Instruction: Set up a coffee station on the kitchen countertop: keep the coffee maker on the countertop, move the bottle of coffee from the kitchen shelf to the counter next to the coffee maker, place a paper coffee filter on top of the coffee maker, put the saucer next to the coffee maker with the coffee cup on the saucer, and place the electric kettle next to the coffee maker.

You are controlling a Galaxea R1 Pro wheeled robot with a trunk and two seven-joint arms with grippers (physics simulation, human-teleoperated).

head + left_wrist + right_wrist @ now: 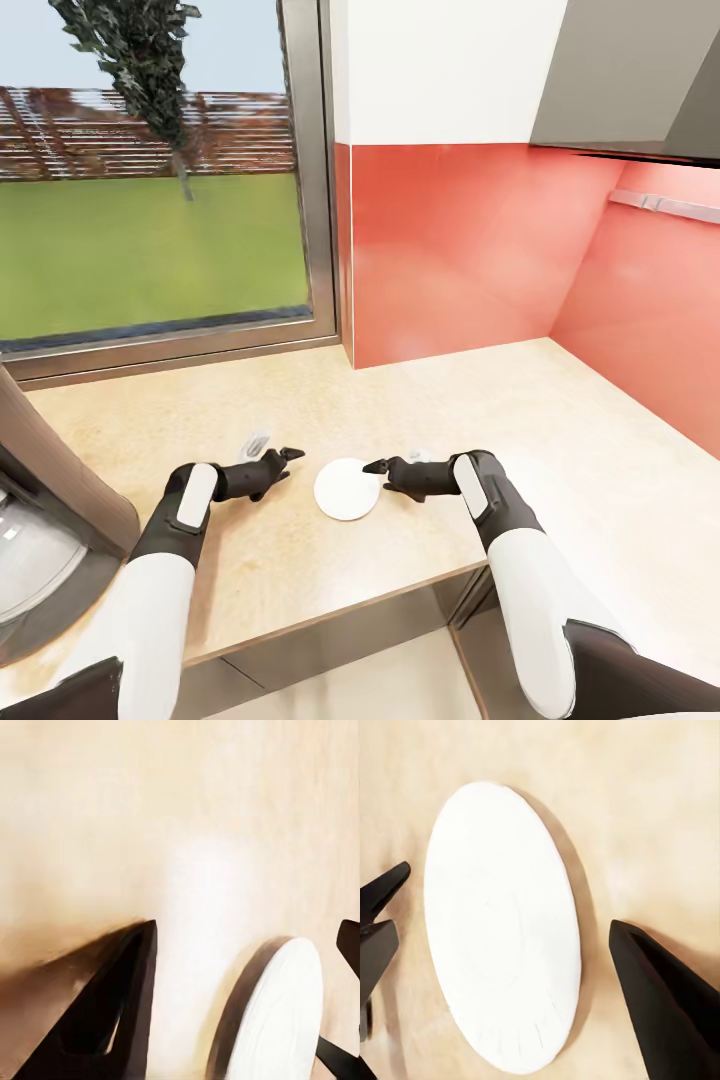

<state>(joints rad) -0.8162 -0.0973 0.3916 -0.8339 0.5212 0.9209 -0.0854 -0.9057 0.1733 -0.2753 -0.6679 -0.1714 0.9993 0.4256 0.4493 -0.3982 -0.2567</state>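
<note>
- Saucer (pixel 347 489) lies flat on the kitchen countertop (pixel 560 420), near the front edge, between my two arms. No cup on it; the coffee maker stands at the left edge of this stretch of worktop, which runs into a corner of red wall panel (pixel 470 240).
- Right gripper (pixel 377 467): tip at the saucer's right rim. In the right wrist view its fingers (pixel 660 1005) are spread wide, one on each side of the plate (pixel 502 922), nothing pinched. I read this as lined up to straddle the rim, since a flat plate offers no other hold.
- Left gripper (pixel 290 455): just beside the saucer's left edge, low over the wood. In the left wrist view both dark fingers show, with the saucer (pixel 277 1012) edge-on between them; jaws look parted, holding nothing.
- My guess: the left gripper is parked there as a stop, so the plate cannot slide when the right one closes.
- Window (pixel 150 170) behind, lawn outside.
</note>
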